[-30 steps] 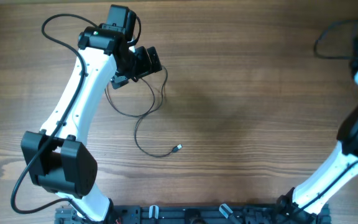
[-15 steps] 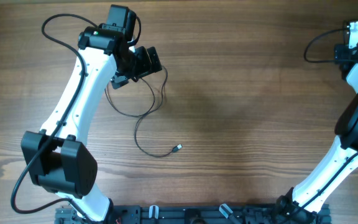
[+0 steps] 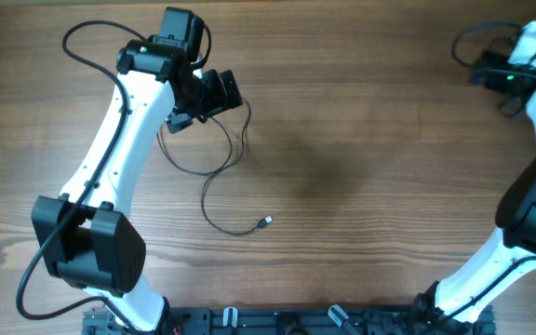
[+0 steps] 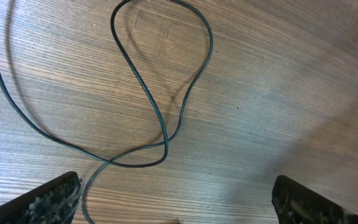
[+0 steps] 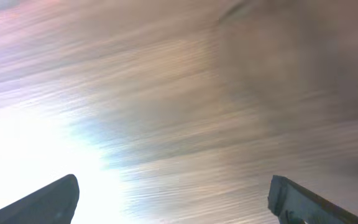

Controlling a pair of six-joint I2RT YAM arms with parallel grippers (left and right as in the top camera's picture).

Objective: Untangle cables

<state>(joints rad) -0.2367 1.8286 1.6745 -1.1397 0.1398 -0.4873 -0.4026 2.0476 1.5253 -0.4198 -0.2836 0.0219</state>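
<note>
A thin black cable (image 3: 204,197) lies in loose loops on the wooden table, ending in a small plug (image 3: 265,221). My left gripper (image 3: 220,95) hovers over the cable's upper loops. In the left wrist view it is open (image 4: 176,208), and the crossed loops of the cable (image 4: 159,121) lie ahead of it, one strand passing close to the left fingertip (image 4: 48,202). At the far right corner, well away from the cable, is my right gripper (image 3: 491,76). Its wrist view shows it open (image 5: 176,202) over bare, blurred wood.
Thick black arm wires (image 3: 73,42) curl beside the left arm and by the right wrist (image 3: 468,46). The arms' mounting rail (image 3: 287,321) runs along the near edge. Wood table (image 3: 361,167) spans between the two arms.
My right wrist has swung left along the far edge, further into the overhead view. The left arm and the cable have not moved.
</note>
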